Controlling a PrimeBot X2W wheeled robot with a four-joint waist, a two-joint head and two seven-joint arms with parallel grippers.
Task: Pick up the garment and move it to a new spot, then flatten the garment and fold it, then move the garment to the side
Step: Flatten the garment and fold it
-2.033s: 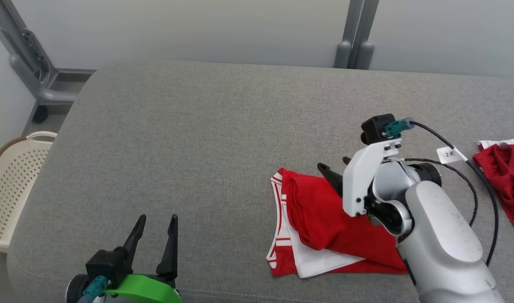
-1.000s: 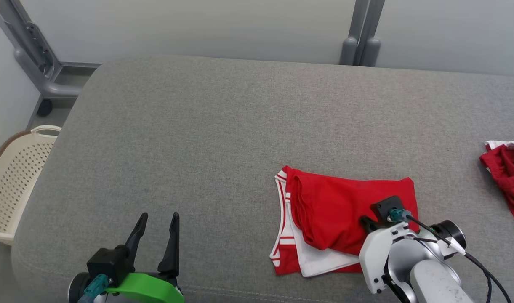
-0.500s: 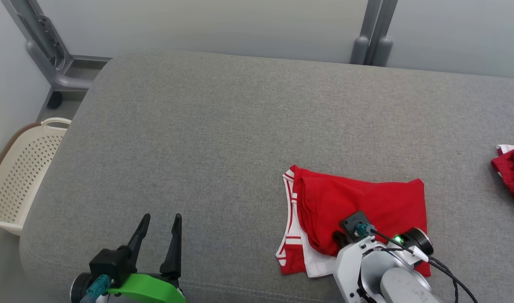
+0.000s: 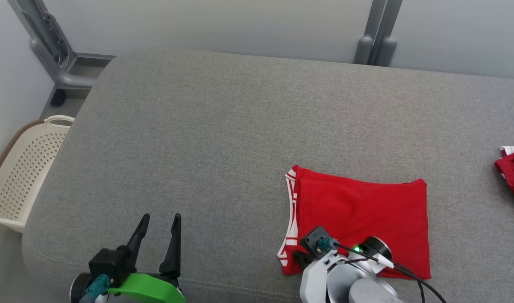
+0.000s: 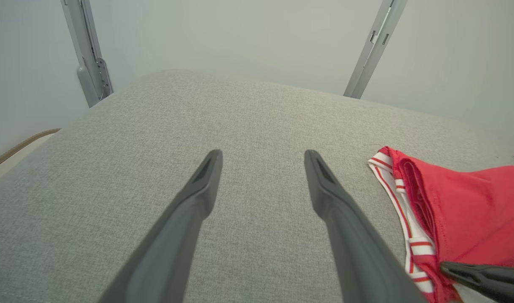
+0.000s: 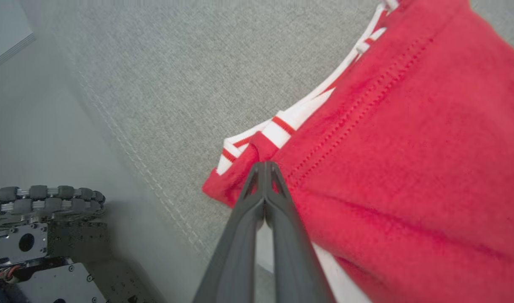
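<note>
Task thing: A red cloth garment with a white and red striped edge lies folded flat, in a nearly square shape, on the wide grey fabric cushion. In the head view it sits low and right of the middle, close to the cushion's near edge.
Right gripper: The right gripper has its two long dark fingers pressed tight together. The tips are at the garment's near left corner, just beside the striped edge. The red cloth bunches up at the tips, so they have a small pinch of it.
Right wrist: A little green light glows on the white and silver wrist.
Left gripper: The left gripper has its fingers spread wide apart and holds nothing. It is over the cushion's near edge, well apart from the garment, on its left.
Other cloth: A crumpled dark red cloth lies at the far right of the cushion, well apart from the garment.
Basket: A cream plastic basket with small holes stands off the cushion's left end.
Behind: Grey metal posts stand against a pale wall.
</note>
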